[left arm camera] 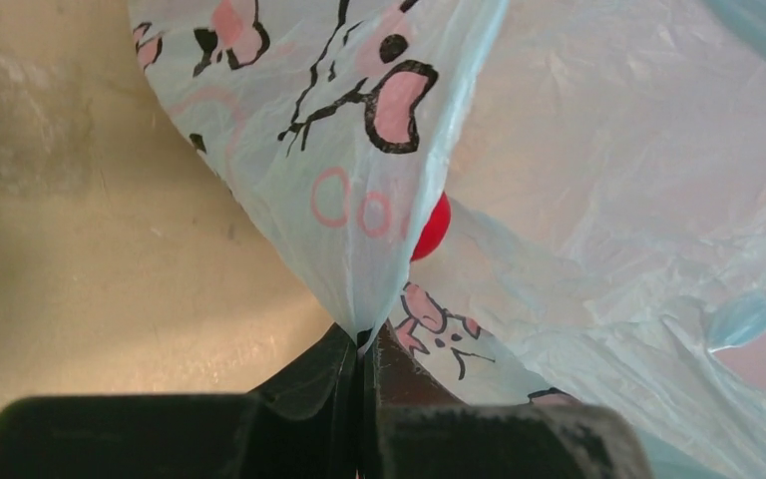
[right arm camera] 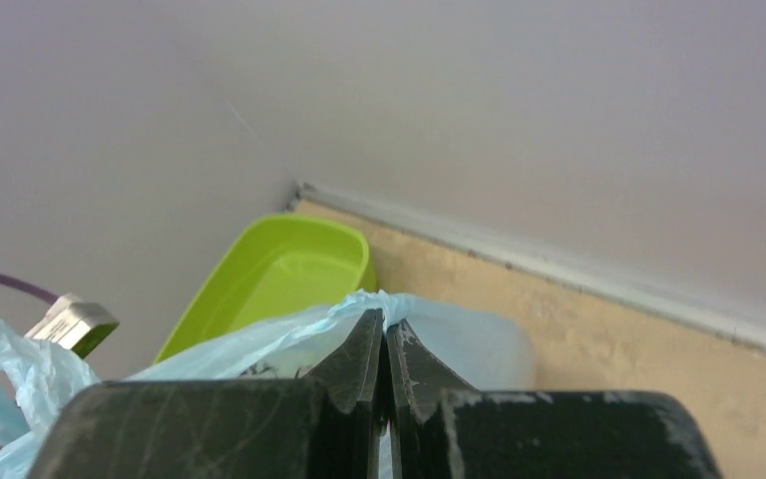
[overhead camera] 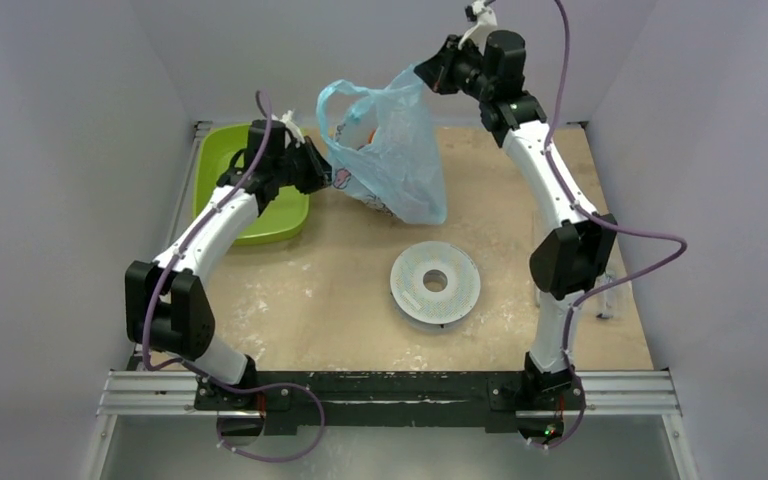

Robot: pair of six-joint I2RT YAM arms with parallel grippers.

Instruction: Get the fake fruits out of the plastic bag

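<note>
Bag: plastic bag point(overhead camera: 405, 165), floppy, hung by the far edge.
Hold: left gripper point(left arm camera: 364, 341) and right gripper point(right arm camera: 387, 331) pinched its thin skin.

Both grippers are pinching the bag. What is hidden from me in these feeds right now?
- Top view: the crinkled film of the bag blurs its contents, so the fruit count is unreadable.
- Left wrist view: only an edge of one red fruit shows; the printed film hides the rest.
- Right wrist view: the right gripper blocks everything below the pinched edge.
- Top view: the left arm covers part of the tray.
</note>
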